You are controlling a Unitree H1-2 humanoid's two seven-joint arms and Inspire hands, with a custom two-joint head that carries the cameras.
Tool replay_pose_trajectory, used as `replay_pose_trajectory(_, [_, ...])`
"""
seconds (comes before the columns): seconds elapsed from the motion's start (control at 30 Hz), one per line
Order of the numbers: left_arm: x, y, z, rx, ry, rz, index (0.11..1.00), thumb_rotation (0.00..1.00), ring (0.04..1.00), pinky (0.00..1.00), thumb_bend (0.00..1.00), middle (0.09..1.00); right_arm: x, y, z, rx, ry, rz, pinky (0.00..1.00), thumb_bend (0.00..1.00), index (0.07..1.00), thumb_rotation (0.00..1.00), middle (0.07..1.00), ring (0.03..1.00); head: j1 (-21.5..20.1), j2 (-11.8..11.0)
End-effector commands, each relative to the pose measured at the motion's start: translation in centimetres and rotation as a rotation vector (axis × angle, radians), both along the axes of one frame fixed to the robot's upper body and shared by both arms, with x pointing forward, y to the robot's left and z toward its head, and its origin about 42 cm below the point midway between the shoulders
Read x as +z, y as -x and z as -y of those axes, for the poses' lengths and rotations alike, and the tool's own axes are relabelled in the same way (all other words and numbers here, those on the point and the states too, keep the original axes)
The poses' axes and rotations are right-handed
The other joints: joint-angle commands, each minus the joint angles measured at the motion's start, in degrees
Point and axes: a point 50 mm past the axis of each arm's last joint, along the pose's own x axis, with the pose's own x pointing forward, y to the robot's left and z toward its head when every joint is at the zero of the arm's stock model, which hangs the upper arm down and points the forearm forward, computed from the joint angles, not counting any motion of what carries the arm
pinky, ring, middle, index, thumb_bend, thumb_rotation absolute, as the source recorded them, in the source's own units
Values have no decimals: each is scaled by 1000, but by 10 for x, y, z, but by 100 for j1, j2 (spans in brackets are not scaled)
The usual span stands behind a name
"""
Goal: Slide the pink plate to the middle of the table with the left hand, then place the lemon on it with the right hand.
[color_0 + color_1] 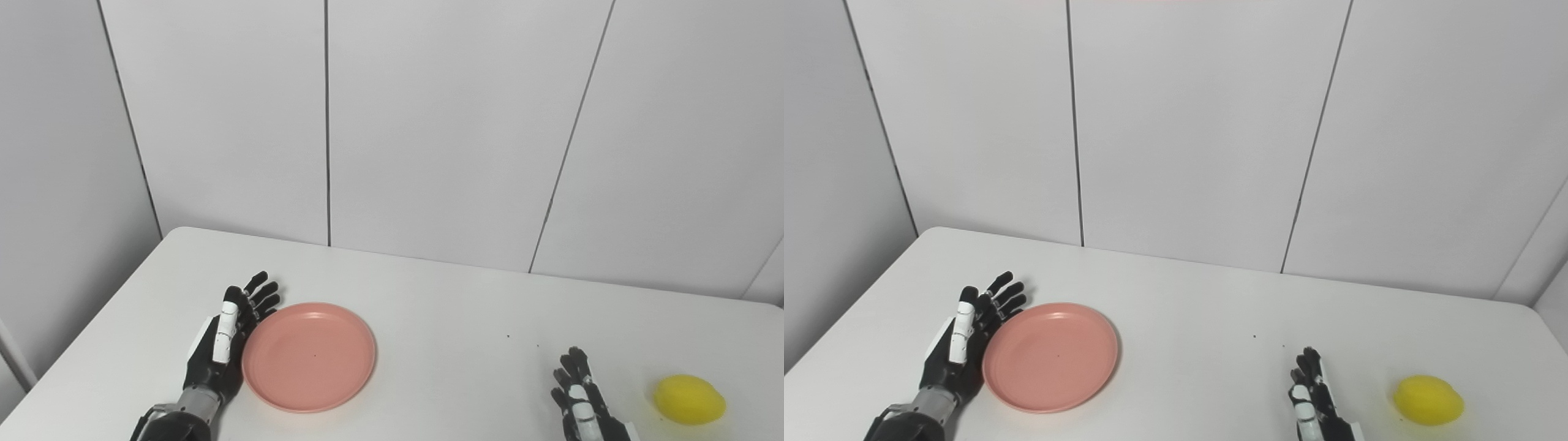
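The pink plate (309, 355) lies flat on the white table (441, 306), left of the middle. My left hand (229, 337) rests open on the table against the plate's left rim, fingers stretched toward the wall, holding nothing. The yellow lemon (689, 399) sits near the table's front right. To the left of the lemon my right hand (582, 398) stands open with its fingers up, a short gap between them. Its wrist is cut off by the bottom edge.
White wall panels (429, 122) stand right behind the table's far edge. A few tiny dark specks (508, 337) dot the tabletop between the plate and the right hand.
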Motion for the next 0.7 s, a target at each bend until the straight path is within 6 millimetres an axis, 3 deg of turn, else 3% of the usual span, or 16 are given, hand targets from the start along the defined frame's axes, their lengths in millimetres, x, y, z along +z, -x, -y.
replay_pose_trajectory(0.0, [-9,7,3,-20,30,-41,901,1000,907,923,841,906,11,-4,-7,-6,-5,63,1000,481,997,845,992,977,-184,94])
replay_pose_trajectory(0.27, [-6,14,3,-33,31,-33,900,1000,903,908,852,901,13,-8,-23,-16,10,83,995,496,999,826,998,975,-740,299])
replay_pose_trajectory(0.67, [-14,24,12,-91,40,-45,885,1000,897,905,835,892,18,-12,-29,-34,42,81,1000,548,994,850,999,987,-955,443])
